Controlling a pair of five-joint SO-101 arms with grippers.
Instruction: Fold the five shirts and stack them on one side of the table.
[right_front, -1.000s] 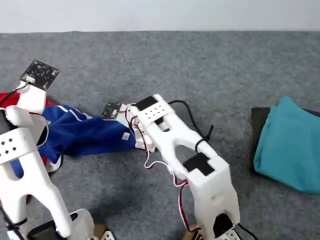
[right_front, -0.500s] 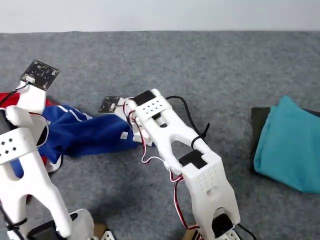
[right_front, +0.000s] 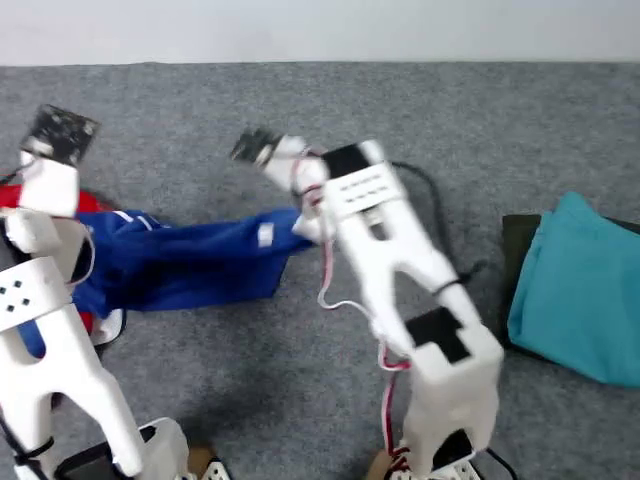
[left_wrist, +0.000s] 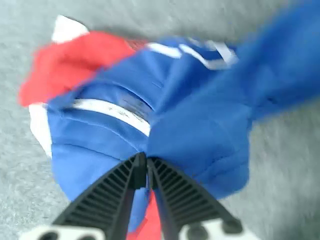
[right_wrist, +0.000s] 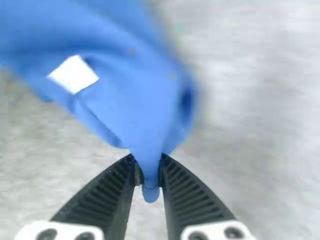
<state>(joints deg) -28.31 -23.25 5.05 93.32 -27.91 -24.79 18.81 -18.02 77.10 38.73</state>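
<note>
A blue shirt (right_front: 190, 262) with white trim lies stretched between the two arms on the grey table (right_front: 450, 130). My right gripper (right_wrist: 148, 165) is shut on one end of the blue shirt (right_wrist: 115, 70), seen near the table's middle at the right gripper (right_front: 305, 225). At the table's left, my left gripper (left_wrist: 146, 167) is shut on the other end of the blue shirt (left_wrist: 200, 125), above a red shirt (left_wrist: 75, 55) with white edging. The red shirt (right_front: 20, 195) peeks out beside the left arm. A teal shirt (right_front: 580, 285) lies folded on a dark one (right_front: 518, 240) at the right edge.
The right arm's white body (right_front: 420, 320) rises across the table's middle front. The left arm (right_front: 45, 340) stands at the front left. Bare grey table lies along the back and between the right arm and the folded stack.
My right gripper has pulled its end of the blue shirt rightward and toward the back, stretching the cloth out. The left arm has shifted slightly toward the back.
</note>
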